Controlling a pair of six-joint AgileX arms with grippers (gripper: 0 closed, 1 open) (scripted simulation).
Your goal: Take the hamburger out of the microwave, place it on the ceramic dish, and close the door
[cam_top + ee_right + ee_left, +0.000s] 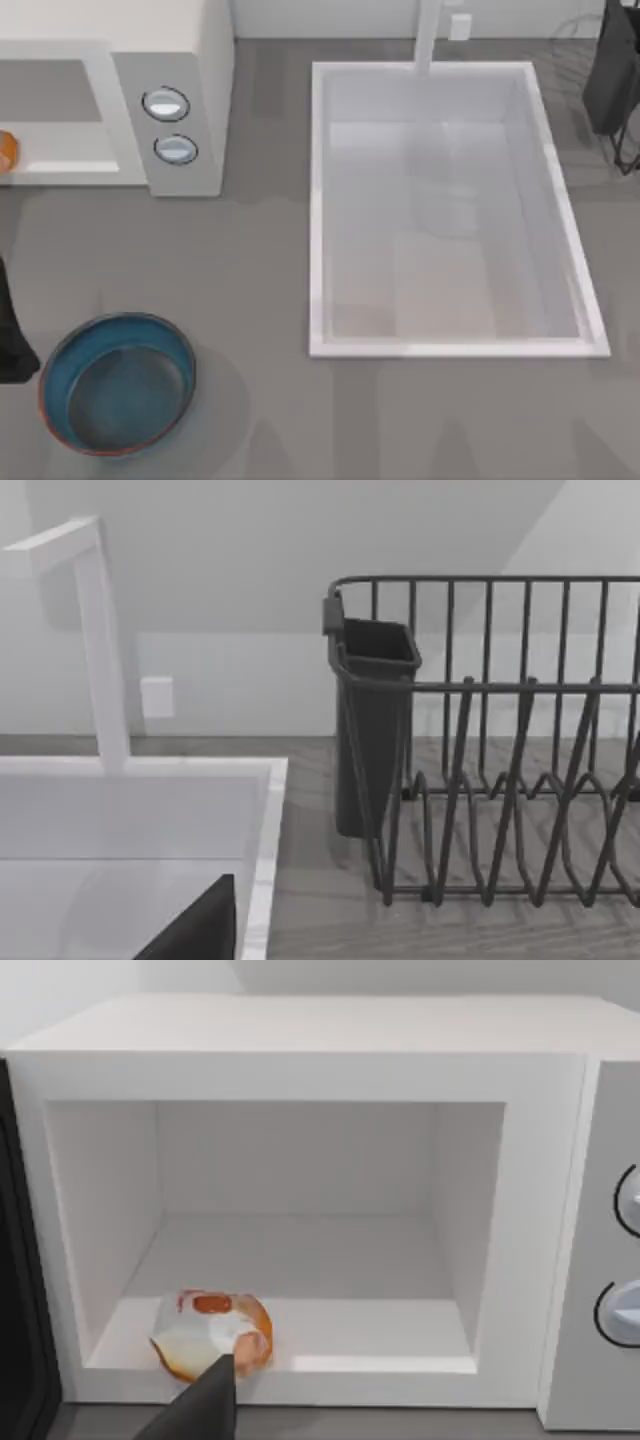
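Grey matte tabletop [250,280] carries a boxy white microwave [300,1030]; the lumpy hamburger [212,1335] lies just beyond the left fingers [205,1405], whose grip cannot be told.

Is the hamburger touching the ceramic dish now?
Apart. The top view shows the hamburger in the microwave cavity, with bare table between it and the ceramic dish.

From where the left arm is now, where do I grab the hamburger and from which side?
Grip the hamburger across its lumpy middle, coming straight in through the microwave's open front. It lies low at the cavity's front edge with walls and ceiling around it, so a top-down approach looks blocked. The left gripper's finger already points toward it.
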